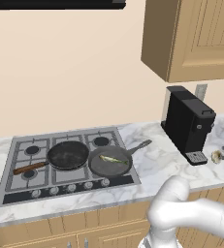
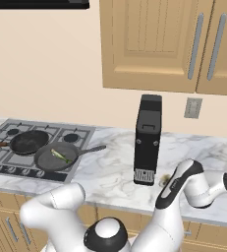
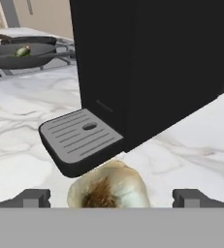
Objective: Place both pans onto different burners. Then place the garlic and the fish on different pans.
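The black pan (image 1: 67, 155) with its wooden handle sits on the cooktop's middle burner. Beside it, the grey pan (image 1: 111, 163) rests on the front right burner and holds the fish (image 1: 114, 159). The back right burner (image 1: 101, 141) is bare. The garlic (image 3: 108, 186) lies on the marble counter just to the right of the coffee machine's drip tray (image 3: 79, 138). My gripper (image 3: 111, 198) is open, low over the counter, with one fingertip on each side of the garlic and not closed on it. From the right base view, the garlic (image 2: 165, 176) is at the tip of my hand.
A tall black coffee machine (image 1: 188, 123) stands to the left of the garlic, close to my fingers. Wall cabinets (image 2: 159, 44) hang above the counter. The marble counter (image 2: 110, 172) stretches between the cooktop (image 1: 16, 184) and the machine.
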### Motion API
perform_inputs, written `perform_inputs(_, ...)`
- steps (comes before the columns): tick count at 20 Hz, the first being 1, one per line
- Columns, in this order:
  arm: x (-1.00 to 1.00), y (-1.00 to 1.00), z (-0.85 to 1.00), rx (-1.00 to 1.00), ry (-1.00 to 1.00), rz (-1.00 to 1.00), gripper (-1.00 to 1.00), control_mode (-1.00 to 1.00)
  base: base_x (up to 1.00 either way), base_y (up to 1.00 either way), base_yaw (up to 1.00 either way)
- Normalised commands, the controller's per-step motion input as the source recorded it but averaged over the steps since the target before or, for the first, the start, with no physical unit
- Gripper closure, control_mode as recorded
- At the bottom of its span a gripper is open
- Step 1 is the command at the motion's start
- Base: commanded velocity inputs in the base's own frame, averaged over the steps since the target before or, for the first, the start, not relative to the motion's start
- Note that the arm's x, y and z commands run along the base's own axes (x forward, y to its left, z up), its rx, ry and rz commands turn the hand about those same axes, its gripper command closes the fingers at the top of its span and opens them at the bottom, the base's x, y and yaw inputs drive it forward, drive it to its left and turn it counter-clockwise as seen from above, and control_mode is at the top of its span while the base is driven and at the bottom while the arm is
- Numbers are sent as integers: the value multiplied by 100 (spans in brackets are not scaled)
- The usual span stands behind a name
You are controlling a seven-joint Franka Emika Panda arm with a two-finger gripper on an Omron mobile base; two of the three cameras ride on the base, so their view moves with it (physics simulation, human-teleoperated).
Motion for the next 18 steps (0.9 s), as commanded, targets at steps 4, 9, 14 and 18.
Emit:
perform_inputs(4, 22, -12, -23, 1, 3, 0, -100, -100, 0, 0, 0)
perform_inputs(9, 19, -11, -22, 1, 4, 0, -100, -100, 0, 0, 0)
perform_inputs(14, 6, -2, -19, 1, 4, 0, -100, -100, 0, 0, 0)
perform_inputs(18, -1, 0, -13, 0, 5, 0, -100, -100, 0, 0, 0)
